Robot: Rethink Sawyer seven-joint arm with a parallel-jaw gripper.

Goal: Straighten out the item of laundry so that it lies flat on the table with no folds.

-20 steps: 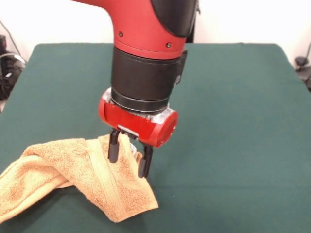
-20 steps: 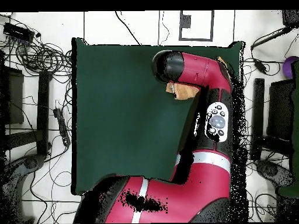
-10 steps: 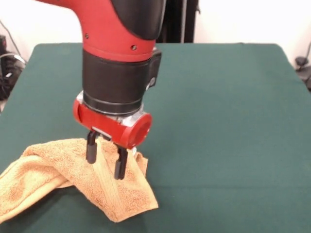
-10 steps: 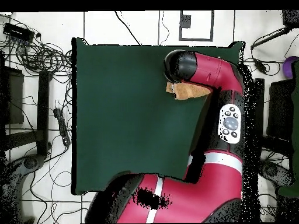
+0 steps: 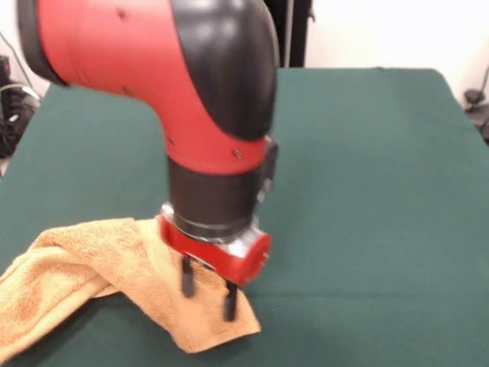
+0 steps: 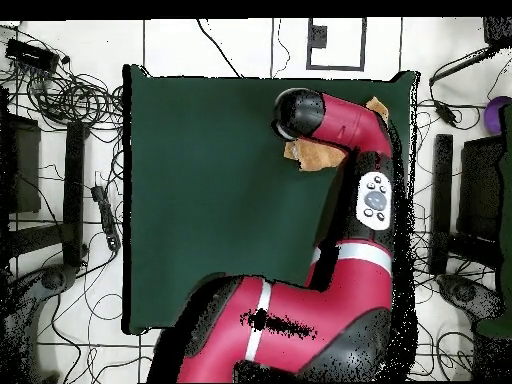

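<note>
The golden-orange item of laundry (image 5: 99, 264) lies bunched and folded at the near left of the green table (image 5: 367, 191). One corner of it points toward the table's front edge. My gripper (image 5: 208, 293) is open and low over that corner. Its two black fingers (image 5: 187, 280) stand apart, with their tips on or just above the cloth. In the overhead view the arm (image 6: 340, 125) covers the gripper. Only part of the laundry (image 6: 312, 156) shows beside the arm there, near the table's (image 6: 210, 200) upper right.
Cables and stands (image 6: 60, 95) lie on the floor around the table in the overhead view. The arm's bulky elbow (image 5: 153, 69) fills the upper left of the front view and hides the table behind it.
The gripper has dropped and moved toward the front corner of the laundry, still open. The arm's elbow has swung in closer to the camera. The cloth's front corner has shifted slightly.
</note>
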